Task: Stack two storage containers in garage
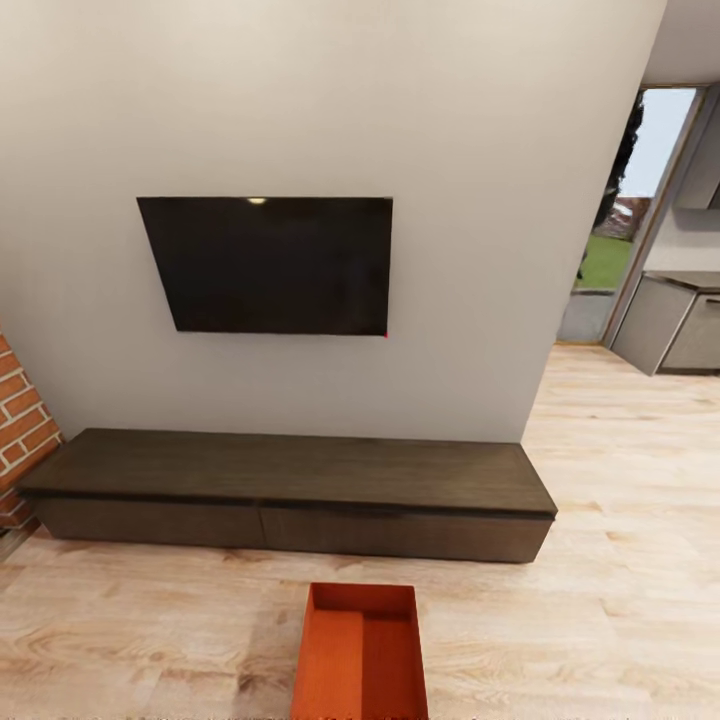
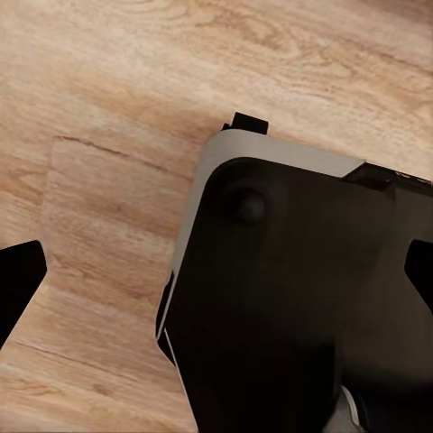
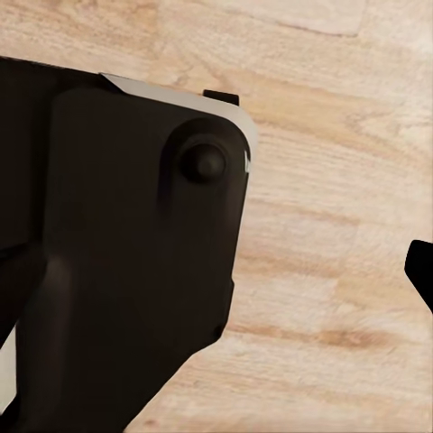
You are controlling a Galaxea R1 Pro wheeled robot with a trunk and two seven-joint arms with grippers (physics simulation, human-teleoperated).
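One orange-red storage container (image 1: 362, 655) lies on the light wood planks of the living room, just in front of the long dark bench (image 1: 290, 475), and runs off the lower edge of the head view. The left gripper (image 2: 216, 289) hangs open over the robot's own dark base (image 2: 298, 298), one black fingertip (image 2: 18, 284) at each side of the left wrist view. The right gripper (image 3: 216, 280) also looks open, with one fingertip (image 3: 421, 271) at the frame's edge and nothing between the fingers. The garage and its floor are out of view.
A black TV (image 1: 268, 263) hangs on the pale wall above the bench. Red brick of the fireplace (image 1: 20, 420) stands at the left. To the right, wood planks (image 1: 630, 480) lead past the wall toward grey cabinets (image 1: 665, 325) and a glazed door (image 1: 625, 200).
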